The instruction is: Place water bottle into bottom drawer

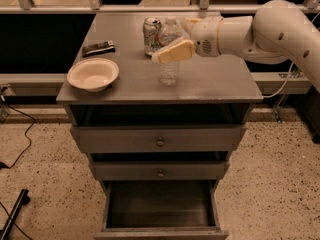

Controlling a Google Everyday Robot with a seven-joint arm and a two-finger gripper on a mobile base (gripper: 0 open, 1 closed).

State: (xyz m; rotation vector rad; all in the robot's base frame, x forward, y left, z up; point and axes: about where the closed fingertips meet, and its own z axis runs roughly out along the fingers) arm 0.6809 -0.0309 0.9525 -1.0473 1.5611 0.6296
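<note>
Gripper [170,49] is at the water bottle [169,73], reaching in from the right at upper-body height; can't tell whether it's clamped. Bottle stands upright on the surface [215,84], just beside the can [151,35]. Labels unreadable. Bowl [93,74] sits to the left. Bottom drawer [160,232] is open below.

The grey cabinet top [215,79] carries a pale bowl [93,74] near left, a dark flat packet [98,47] far left, a drink can [151,35] far centre, and the water bottle [169,73] just right of it, with the gripper [172,48] at its upper part.
</note>
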